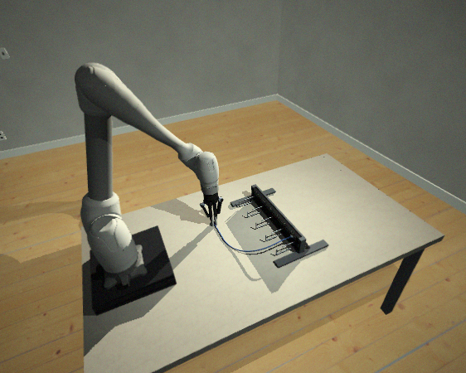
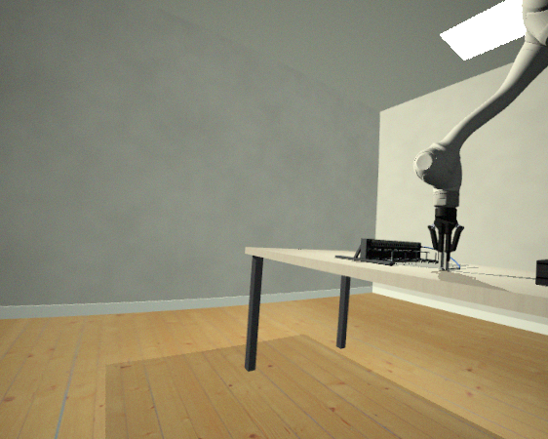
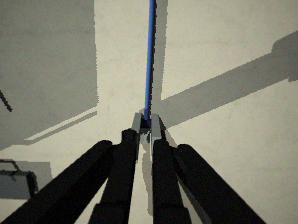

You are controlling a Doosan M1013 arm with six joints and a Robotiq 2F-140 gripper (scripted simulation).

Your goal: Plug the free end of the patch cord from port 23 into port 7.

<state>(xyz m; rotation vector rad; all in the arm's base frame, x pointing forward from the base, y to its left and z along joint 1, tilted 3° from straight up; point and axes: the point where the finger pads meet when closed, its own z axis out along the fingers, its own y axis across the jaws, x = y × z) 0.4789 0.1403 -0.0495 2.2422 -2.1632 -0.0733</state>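
The black rack [image 1: 279, 220] stands on the table with a foot at each end; it also shows in the exterior view [image 2: 391, 249]. A blue patch cord [image 1: 249, 249] runs from a port near the rack's near right end in a curve across the table to my gripper [image 1: 212, 224]. My gripper points straight down at the table, left of the rack, and is shut on the cord's free-end plug [image 3: 146, 125]. In the wrist view the blue cord [image 3: 149, 55] leads straight away from the fingertips. The fingertips are at or just above the table top [image 2: 444, 267].
The arm's black base plate [image 1: 129, 269] sits at the table's near left. Thin wire cable guides [image 1: 262, 225] stick out of the rack's front toward the gripper. The table's right and far edges lie beyond the rack.
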